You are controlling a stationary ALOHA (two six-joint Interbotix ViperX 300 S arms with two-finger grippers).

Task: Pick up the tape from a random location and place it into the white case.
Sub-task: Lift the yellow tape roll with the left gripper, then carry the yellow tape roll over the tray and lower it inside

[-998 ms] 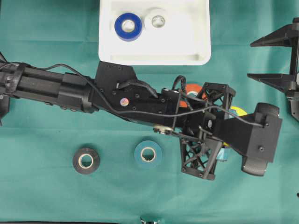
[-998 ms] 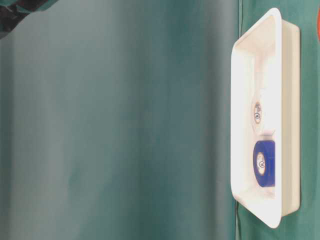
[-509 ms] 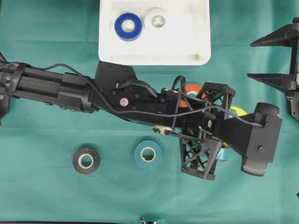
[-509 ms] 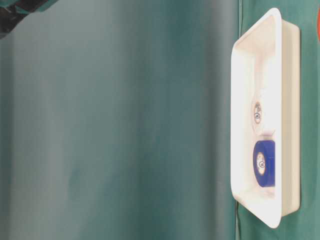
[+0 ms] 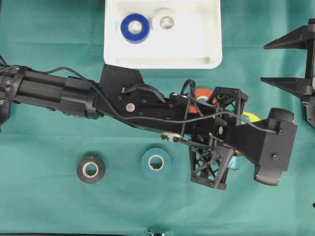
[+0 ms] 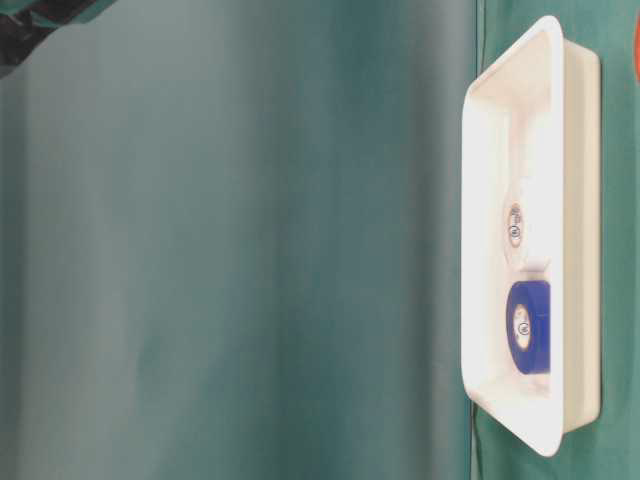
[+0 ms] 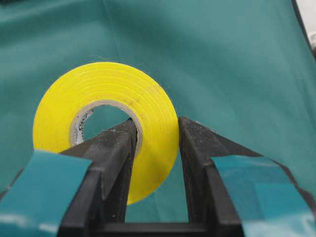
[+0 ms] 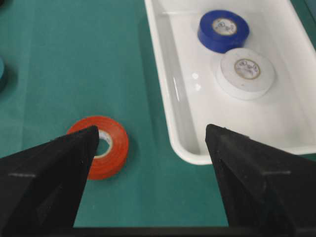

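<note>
Left fingers (image 7: pixel 126 163) clamped on the yellow tape's rim, right fingers (image 8: pixel 59 168) spread wide

From overhead, the left arm (image 5: pixel 147 105) hid most of the yellow tape (image 5: pixel 251 117) and orange tape (image 5: pixel 204 93). The white case (image 5: pixel 162 56) ran off the top edge.
</note>
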